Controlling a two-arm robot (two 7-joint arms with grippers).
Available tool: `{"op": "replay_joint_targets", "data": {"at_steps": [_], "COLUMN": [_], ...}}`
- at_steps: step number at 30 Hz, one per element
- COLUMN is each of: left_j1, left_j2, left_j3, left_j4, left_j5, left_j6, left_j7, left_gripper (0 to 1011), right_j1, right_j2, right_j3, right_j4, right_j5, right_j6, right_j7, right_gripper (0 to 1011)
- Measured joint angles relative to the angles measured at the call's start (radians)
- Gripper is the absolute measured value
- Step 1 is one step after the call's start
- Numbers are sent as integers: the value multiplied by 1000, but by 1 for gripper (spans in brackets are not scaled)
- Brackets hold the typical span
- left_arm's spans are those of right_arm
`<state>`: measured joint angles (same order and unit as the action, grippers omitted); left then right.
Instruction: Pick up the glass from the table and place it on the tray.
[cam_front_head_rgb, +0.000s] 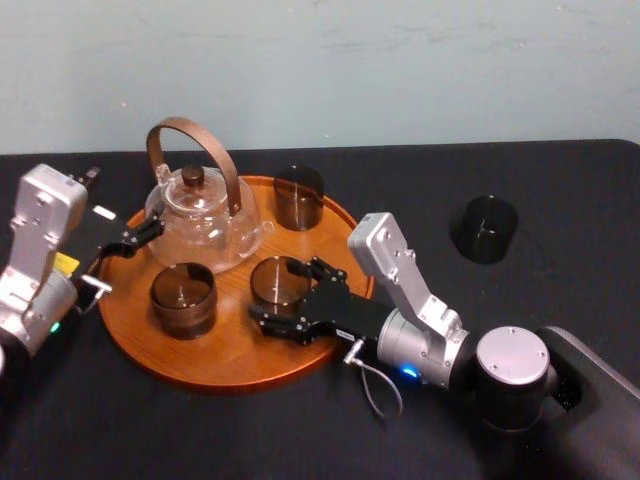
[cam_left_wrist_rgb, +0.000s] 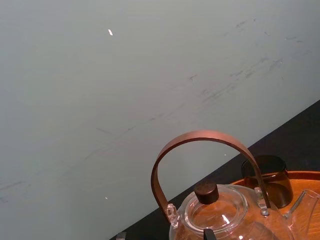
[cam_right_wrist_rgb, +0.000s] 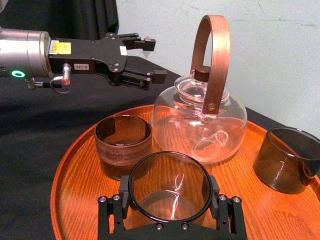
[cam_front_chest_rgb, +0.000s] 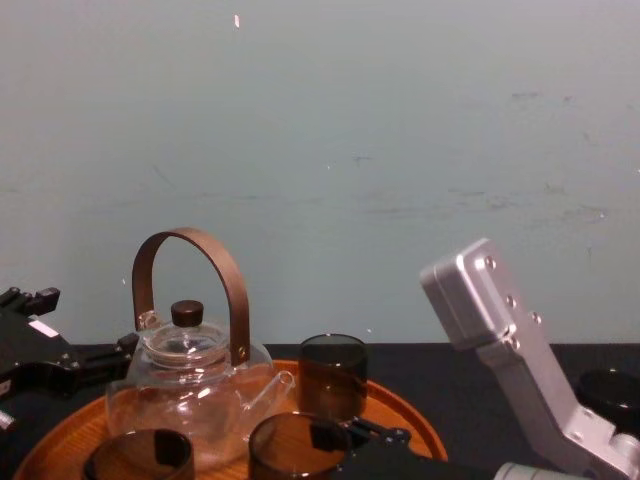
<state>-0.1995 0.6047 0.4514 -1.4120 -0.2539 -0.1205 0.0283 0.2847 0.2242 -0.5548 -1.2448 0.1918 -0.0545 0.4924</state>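
Note:
A smoky brown glass (cam_front_head_rgb: 279, 281) sits between the fingers of my right gripper (cam_front_head_rgb: 284, 292), over the front right part of the round wooden tray (cam_front_head_rgb: 232, 361). In the right wrist view the gripper (cam_right_wrist_rgb: 170, 200) is shut on the glass (cam_right_wrist_rgb: 170, 186), with one finger on each side of the rim. I cannot tell whether its base touches the wood. My left gripper (cam_front_head_rgb: 128, 240) stands open at the tray's left edge beside the teapot (cam_front_head_rgb: 202, 205), holding nothing. It also shows in the right wrist view (cam_right_wrist_rgb: 146, 59).
Two more glasses stand on the tray, one at the front left (cam_front_head_rgb: 183, 298) and one at the back (cam_front_head_rgb: 299, 197). A dark glass (cam_front_head_rgb: 485, 229) stands on the black table (cam_front_head_rgb: 560, 190) to the right. The teapot's tall handle (cam_front_chest_rgb: 195, 275) rises over the tray.

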Motion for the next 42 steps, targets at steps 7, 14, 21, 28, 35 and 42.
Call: {"op": "replay_joint_targets", "data": {"at_steps": [7, 14, 21, 28, 35, 42], "left_j1": [0, 0, 0, 0, 0, 0], "left_j2": [0, 0, 0, 0, 0, 0], "left_j3": [0, 0, 0, 0, 0, 0], "left_j4": [0, 0, 0, 0, 0, 0], "left_j5": [0, 0, 0, 0, 0, 0], "left_j6": [0, 0, 0, 0, 0, 0], "left_j7": [0, 0, 0, 0, 0, 0], "left_gripper": [1001, 1001, 1001, 1001, 1001, 1001], "right_j1": [4, 5, 10, 10, 10, 10], "right_j2": [-5, -7, -12, -12, -11, -11], "right_j3": [-5, -8, -11, -11, -10, -9], "right_j4": [14, 22, 38, 37, 36, 35], "right_j5": [1, 3, 8, 9, 9, 9], "right_j6": [1, 4, 15, 15, 15, 14], "right_j7": [2, 4, 7, 7, 7, 6], "right_gripper": [908, 908, 908, 908, 908, 1002]}}
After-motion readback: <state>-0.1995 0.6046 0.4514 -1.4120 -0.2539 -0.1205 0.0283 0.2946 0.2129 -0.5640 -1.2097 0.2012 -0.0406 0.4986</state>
